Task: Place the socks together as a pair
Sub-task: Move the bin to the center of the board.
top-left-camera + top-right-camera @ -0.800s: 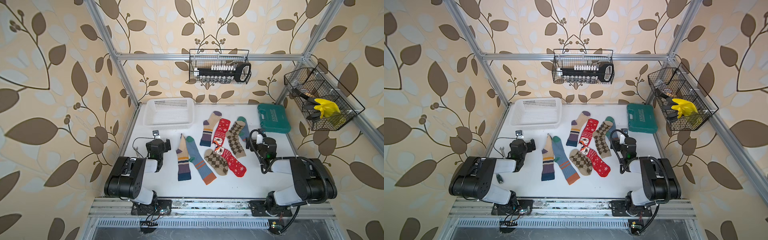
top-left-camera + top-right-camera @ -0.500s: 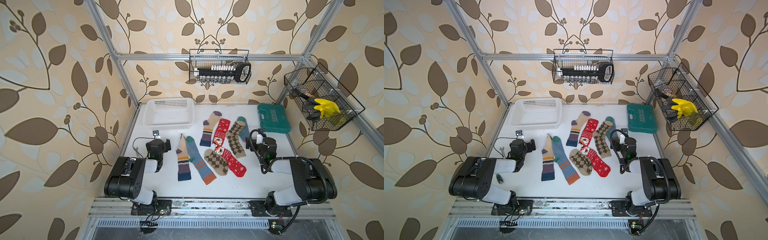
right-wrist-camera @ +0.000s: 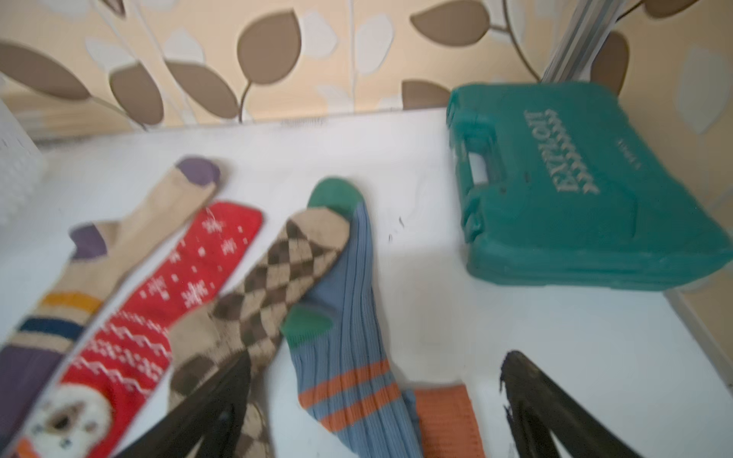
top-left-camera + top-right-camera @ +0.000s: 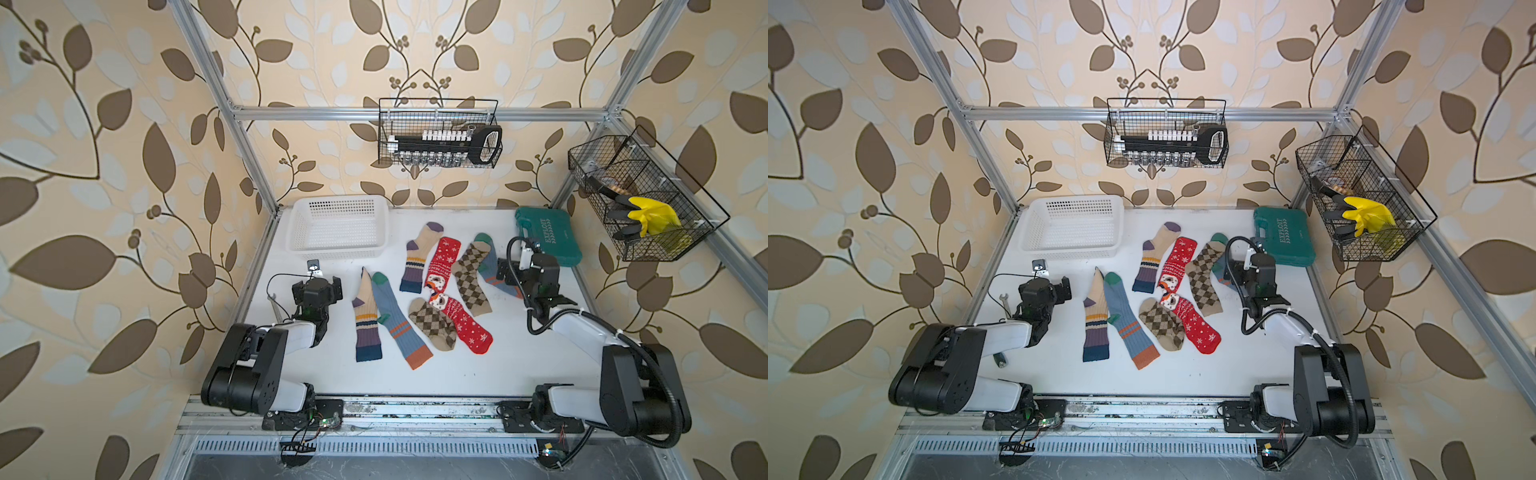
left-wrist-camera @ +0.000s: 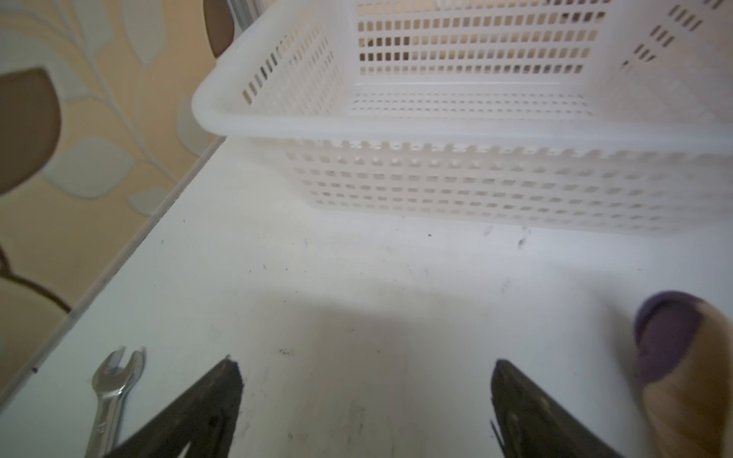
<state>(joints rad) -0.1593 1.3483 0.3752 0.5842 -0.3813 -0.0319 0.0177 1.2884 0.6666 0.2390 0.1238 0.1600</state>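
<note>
leafy brown wallpaper (image 4: 104,166) walls in a small metal-framed booth, and its floor is a smooth white table (image 4: 457,382). all eight socks lie flat around the middle of both top views. left of centre a striped sock (image 4: 367,320) and a blue sock (image 4: 395,307) touch side by side. right of centre a second striped sock (image 4: 419,257), a red sock (image 4: 444,259), an argyle sock (image 4: 471,276) and a second blue sock (image 4: 486,262) fan out, the argyle lapping over the blue. just below them a second argyle sock (image 4: 432,326) and a second red sock (image 4: 463,328) lie touching. they look light, limp and thin, so each should drape and fold when lifted, with nothing to break, and the knit likely slides easily on the slick top. a pinch across the cuff or mid-leg, pressed down to the table, seems the best hold; where socks overlap, the lifted one may drag its neighbour. the left gripper (image 5: 367,376) is spread wide over bare table beside the striped sock's purple toe, holding nothing. the right gripper (image 3: 377,372) is spread wide astride the second blue sock near its orange cuff, not pinching it. a white basket (image 4: 338,251) sits upper left on the table, a green case (image 4: 548,237) upper right and a wrench (image 5: 111,392) by the left edge, so working room is tight.
</note>
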